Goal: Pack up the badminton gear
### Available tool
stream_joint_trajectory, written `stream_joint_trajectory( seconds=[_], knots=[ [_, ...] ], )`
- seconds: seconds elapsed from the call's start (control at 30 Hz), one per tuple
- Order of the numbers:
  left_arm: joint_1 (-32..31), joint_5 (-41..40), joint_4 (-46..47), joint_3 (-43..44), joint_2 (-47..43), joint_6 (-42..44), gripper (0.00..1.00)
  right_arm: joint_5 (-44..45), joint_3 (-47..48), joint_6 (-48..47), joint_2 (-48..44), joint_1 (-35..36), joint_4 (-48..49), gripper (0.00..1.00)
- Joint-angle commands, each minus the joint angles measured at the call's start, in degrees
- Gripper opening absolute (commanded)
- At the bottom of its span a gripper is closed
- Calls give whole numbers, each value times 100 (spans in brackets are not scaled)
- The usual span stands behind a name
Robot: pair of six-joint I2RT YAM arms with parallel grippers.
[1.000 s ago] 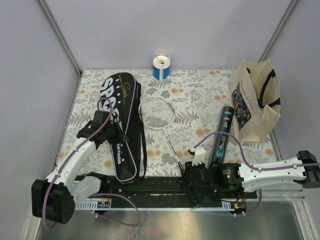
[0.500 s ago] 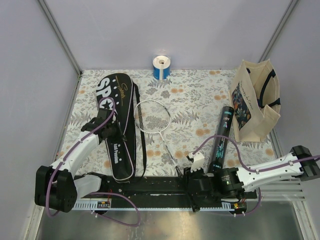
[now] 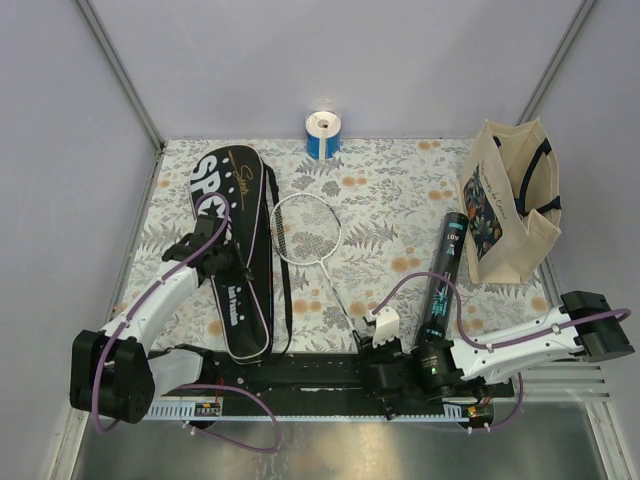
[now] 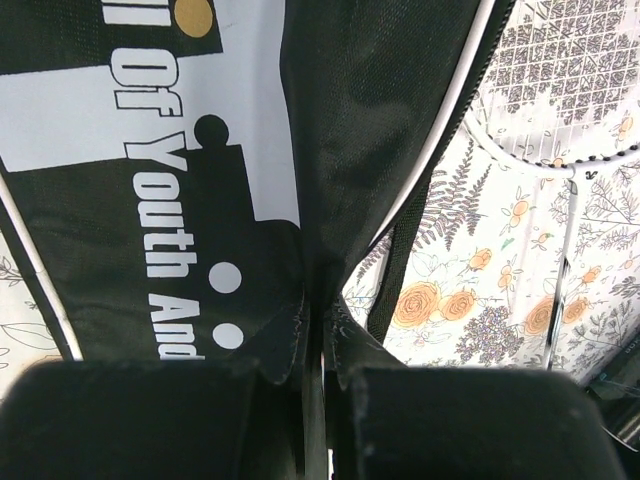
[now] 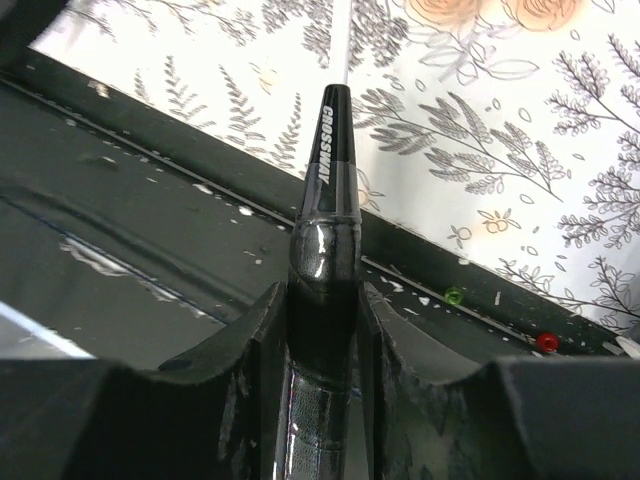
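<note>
The long black "SPORT" racket cover lies at the left of the floral table. My left gripper is shut on a pinched fold of the cover. A white-framed racket lies right of the cover, its shaft running toward the near edge. My right gripper is shut on the racket's black handle over the black base rail. A black cylindrical tube lies at the right. A second racket and shuttlecocks are not in view.
A blue-and-white roll stands at the far edge. A cream tote bag stands at the right, beside the tube. The black base rail runs along the near edge. Grey walls enclose the table.
The right gripper has barely moved along the near edge with the racket handle; the racket head shifted slightly left. The left gripper shifted the cover slightly.
</note>
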Motion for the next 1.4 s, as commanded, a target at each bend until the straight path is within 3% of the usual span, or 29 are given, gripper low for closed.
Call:
stream_joint_trajectory(
  seconds=[0.0,0.3,0.57,0.77,0.93,1.2,1.37],
  knots=[
    [32,-208,173,317,112,-160,0,487,514,-152,-163,43,-59,0],
    [102,-630,111,757,534,-152,0,408,-109,15,-1516,52,521,0],
    [243,-1271,-108,880,807,-152,0,426,-320,-81,-1921,69,723,0],
    [269,-921,32,775,1018,-205,0,426,-435,-555,-2133,78,1407,0],
    [261,-333,391,547,1097,-319,0,250,-382,-951,-1695,69,2085,0],
    [261,765,831,239,790,-398,0,680,-84,-1724,-394,69,3191,0],
    [261,1294,999,-16,360,-363,0,751,732,-2463,520,52,3527,0]
  ],
)
